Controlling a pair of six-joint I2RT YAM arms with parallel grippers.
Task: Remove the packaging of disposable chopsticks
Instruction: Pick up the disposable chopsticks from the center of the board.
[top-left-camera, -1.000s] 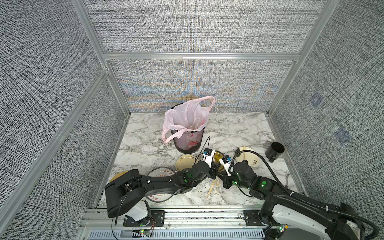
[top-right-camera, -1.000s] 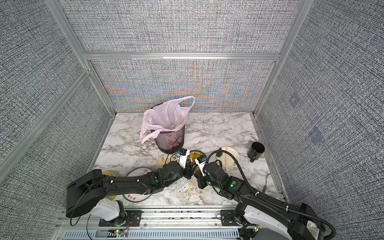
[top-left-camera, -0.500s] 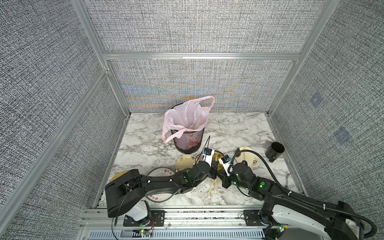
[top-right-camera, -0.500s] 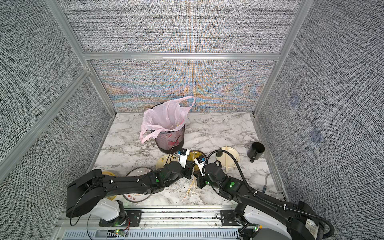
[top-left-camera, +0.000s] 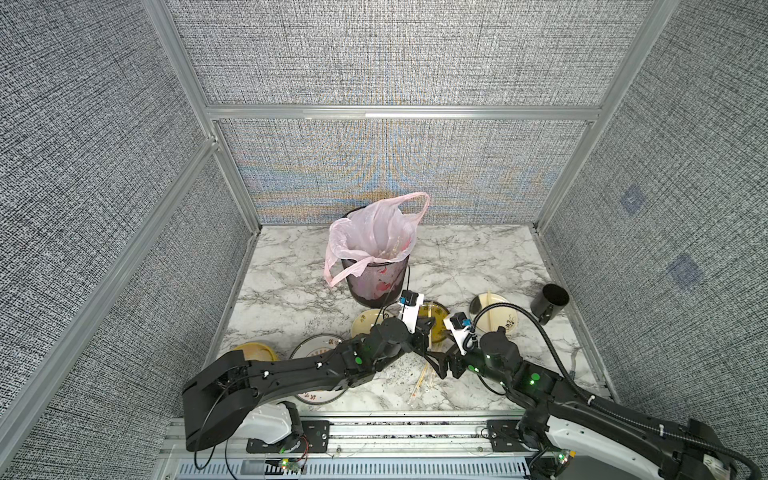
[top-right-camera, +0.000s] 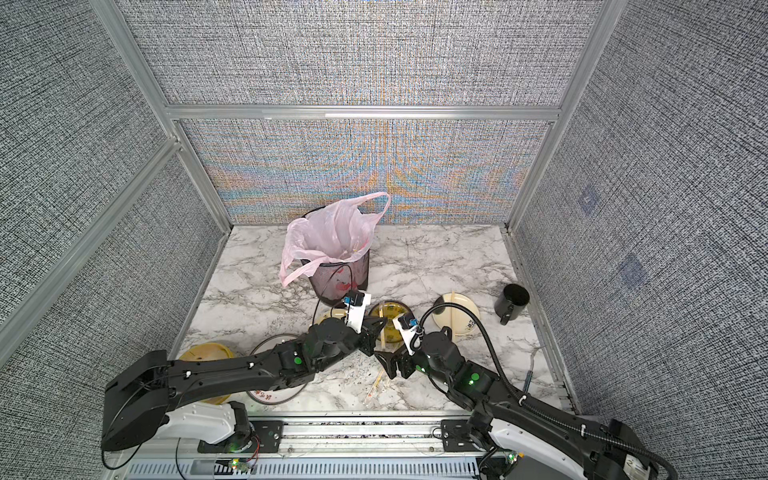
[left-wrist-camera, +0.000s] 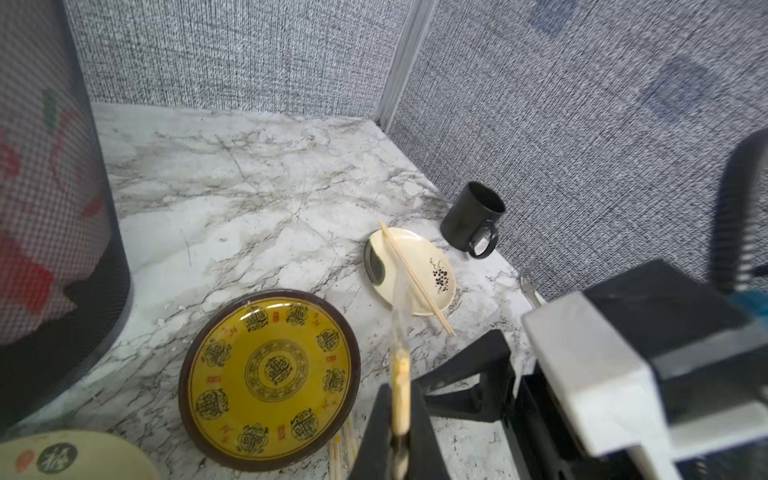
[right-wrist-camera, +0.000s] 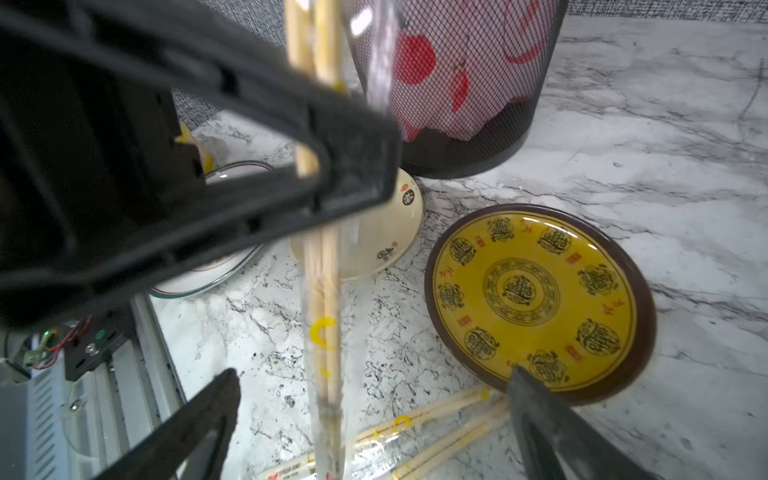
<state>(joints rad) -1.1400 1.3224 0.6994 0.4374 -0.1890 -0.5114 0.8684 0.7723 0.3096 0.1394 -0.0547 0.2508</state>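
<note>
Saw left gripper clamped on chopsticks in clear sleeve above spare pairs, right gripper spread wide, empty; yellow plate, mesh bin close, mug farther off, all on marble table inside grey fabric walls.

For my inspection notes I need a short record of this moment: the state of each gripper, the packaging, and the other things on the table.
left gripper: shut on a wrapped chopstick pair
right gripper: open, jaws on either side of that pair, apart from it
clear sleeve: not yet removed from the held pair
front of table: more wrapped pairs lying beside the yellow plate
cream plate: bare chopsticks across it
others: black mug; mesh bin lined with pink bag
</note>
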